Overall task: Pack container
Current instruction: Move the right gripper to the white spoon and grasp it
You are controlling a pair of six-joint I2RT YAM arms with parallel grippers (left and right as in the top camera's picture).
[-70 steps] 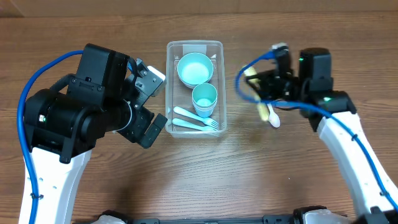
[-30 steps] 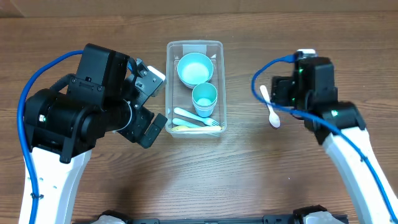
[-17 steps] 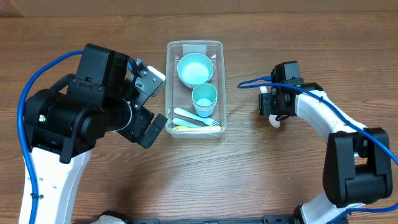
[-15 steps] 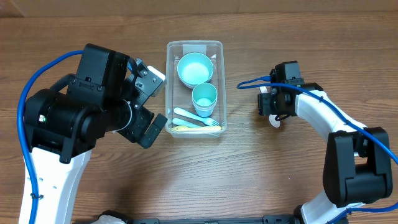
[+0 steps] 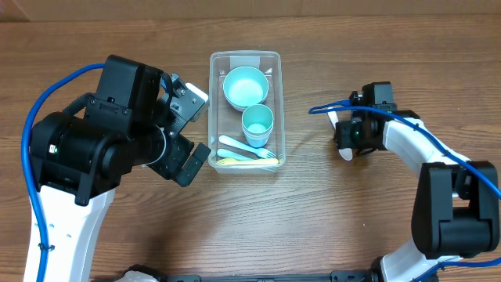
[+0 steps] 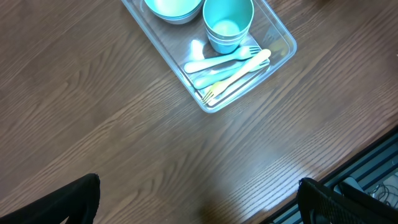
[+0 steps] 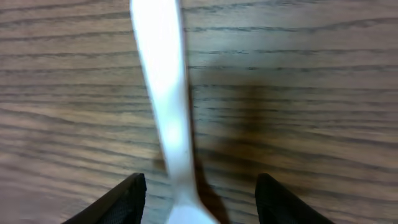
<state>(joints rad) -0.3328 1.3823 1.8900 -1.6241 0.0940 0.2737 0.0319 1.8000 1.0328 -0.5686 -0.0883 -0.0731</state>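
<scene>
Mostly packed: container sits mid-table holding teal bowl, cup and forks. White spoon lies outside, to its right (last item, I judge). Right gripper straddles the handle, jaws part-open, gripping nothing. Left gripper sits beside the container, jaws wide, empty.

Clear container; teal bowl, teal cup; pale-yellow fork, pale-blue cutlery. White spoon, right. Brown wood-grain table. Black left arm.
</scene>
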